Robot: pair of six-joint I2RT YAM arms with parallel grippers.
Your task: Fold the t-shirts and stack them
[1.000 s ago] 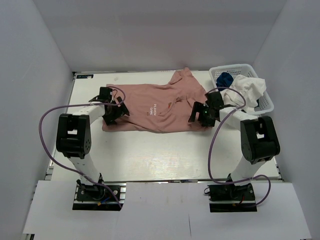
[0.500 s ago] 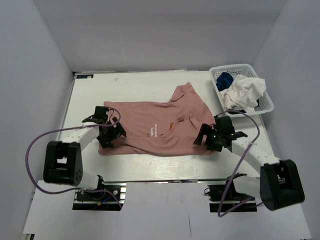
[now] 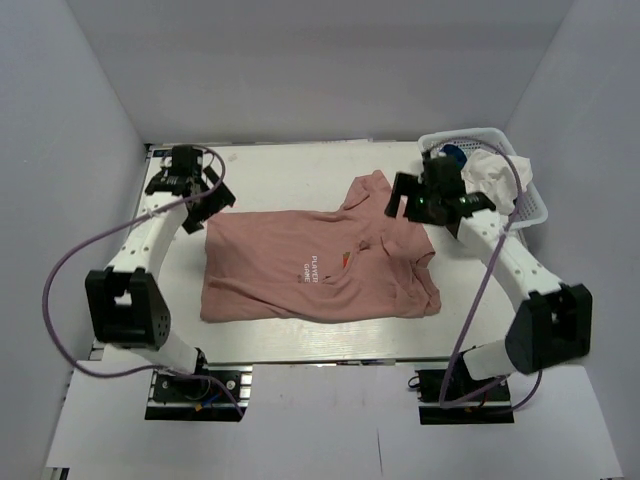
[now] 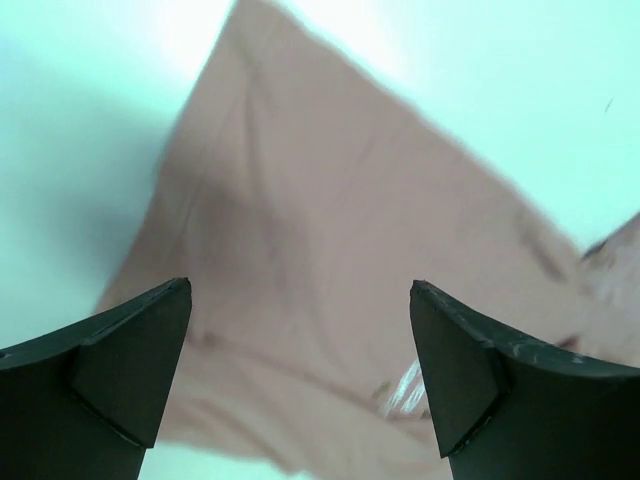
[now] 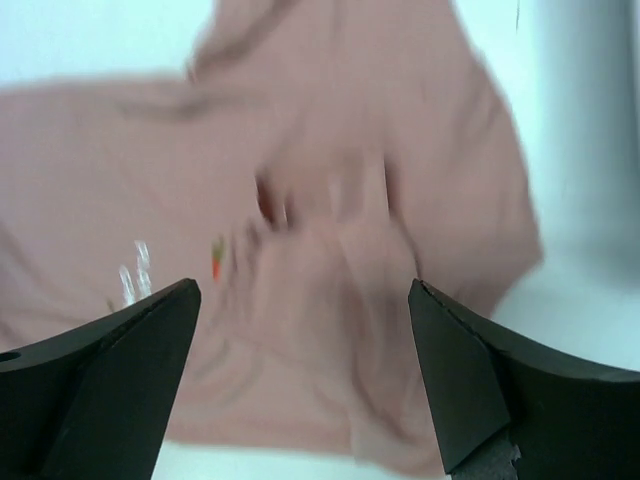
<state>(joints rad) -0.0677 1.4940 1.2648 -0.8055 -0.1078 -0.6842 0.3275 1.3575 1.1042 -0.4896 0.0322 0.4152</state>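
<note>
The dusty-pink t-shirt (image 3: 310, 265) lies spread on the white table with its small chest print facing up; it also shows in the left wrist view (image 4: 330, 260) and the right wrist view (image 5: 330, 250). My left gripper (image 3: 190, 195) is open and empty, raised beyond the shirt's far-left corner. My right gripper (image 3: 425, 200) is open and empty, raised above the shirt's far-right part near the basket. The royal-blue t-shirt (image 3: 450, 155) and the white t-shirt (image 3: 498, 172) lie crumpled in the basket.
The white plastic mesh basket (image 3: 535, 210) stands at the table's far right. The table (image 3: 280, 165) shows bare surface beyond the shirt. Grey walls close in the left, right and back. Purple cables loop from both arms.
Both grippers have let go of the pink shirt and risen away toward the far side. The shirt was pulled nearer over the last second and now lies flat in the middle of the table.
</note>
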